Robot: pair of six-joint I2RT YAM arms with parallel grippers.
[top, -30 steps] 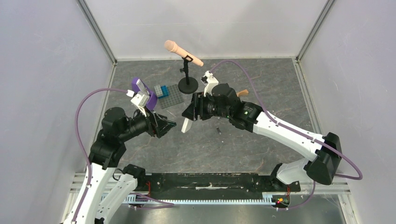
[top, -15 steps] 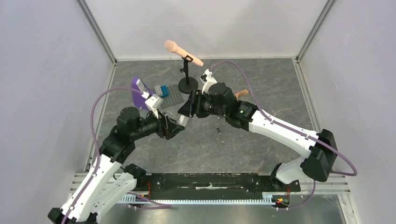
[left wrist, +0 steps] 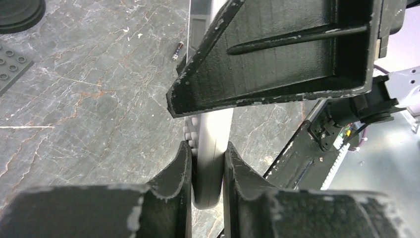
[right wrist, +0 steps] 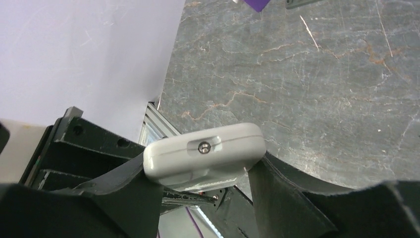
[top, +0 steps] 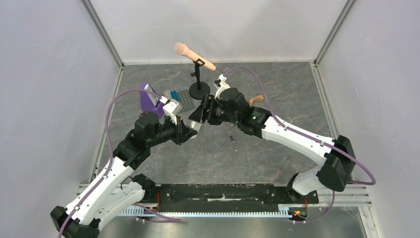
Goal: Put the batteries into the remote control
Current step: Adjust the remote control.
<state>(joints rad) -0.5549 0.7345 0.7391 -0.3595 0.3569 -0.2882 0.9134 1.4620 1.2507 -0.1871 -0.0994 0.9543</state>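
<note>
The white remote control (top: 194,127) hangs above the table between both arms. My right gripper (top: 200,116) grips it across its width; in the right wrist view the remote's end (right wrist: 205,153) sits clamped between the two fingers (right wrist: 124,188). My left gripper (left wrist: 208,151) is shut on the remote's flat faces, with the remote edge-on (left wrist: 212,163) and small buttons showing on its left. One thin dark battery (top: 231,138) lies on the table right of the grippers and shows again in the left wrist view (left wrist: 177,50).
A microphone (top: 194,55) on a black stand (top: 199,90) rises at the back. A grey studded slab (top: 181,100) with blue bricks and a purple stand (top: 147,98) sit back left. A tan piece (top: 256,99) lies behind the right arm.
My left arm has swung right and forward to the remote, and its jaws have gone from open to shut on it. The right gripper has carried the remote slightly left.
</note>
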